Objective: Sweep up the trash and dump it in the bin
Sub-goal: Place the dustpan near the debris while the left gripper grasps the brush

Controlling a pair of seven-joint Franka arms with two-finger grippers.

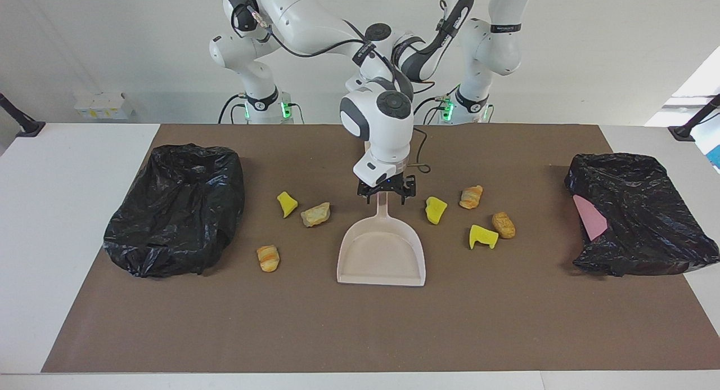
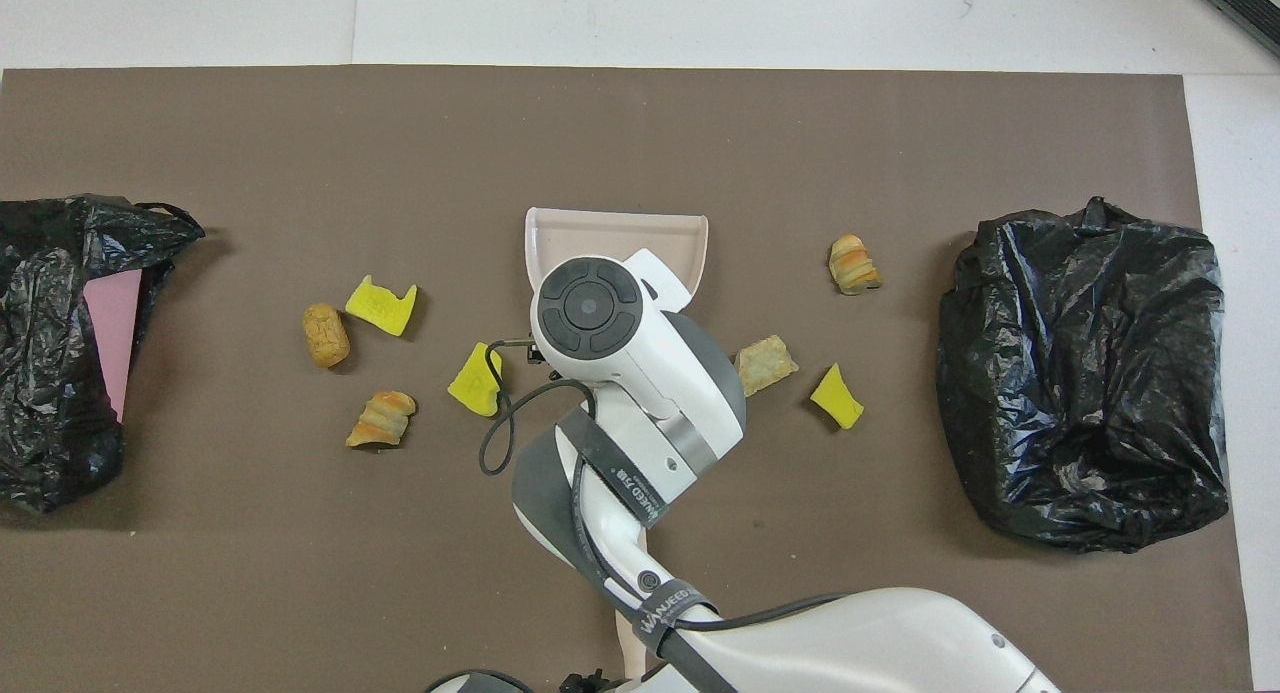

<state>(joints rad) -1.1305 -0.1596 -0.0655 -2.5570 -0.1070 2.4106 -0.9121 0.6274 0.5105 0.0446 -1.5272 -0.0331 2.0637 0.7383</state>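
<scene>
Right gripper (image 1: 386, 194), jaws spread astride the dustpan (image 1: 381, 255) handle, should close squarely on the handle's middle before lifting, since the trash (image 1: 436, 210) lies scattered on the mat (image 1: 360, 334) on both sides of the pan.

Trash pieces (image 1: 436, 210) flank the dustpan (image 1: 381, 252) on both sides, with open mat (image 1: 360, 328) farther from the robots.

One legible marking: white lettering on the dark cable strap (image 2: 668, 606) wrapped round the right arm (image 2: 640, 423), reading roughly "WANEED". A second strap (image 2: 622, 478) higher on that arm bears print that is only partly legible.
</scene>
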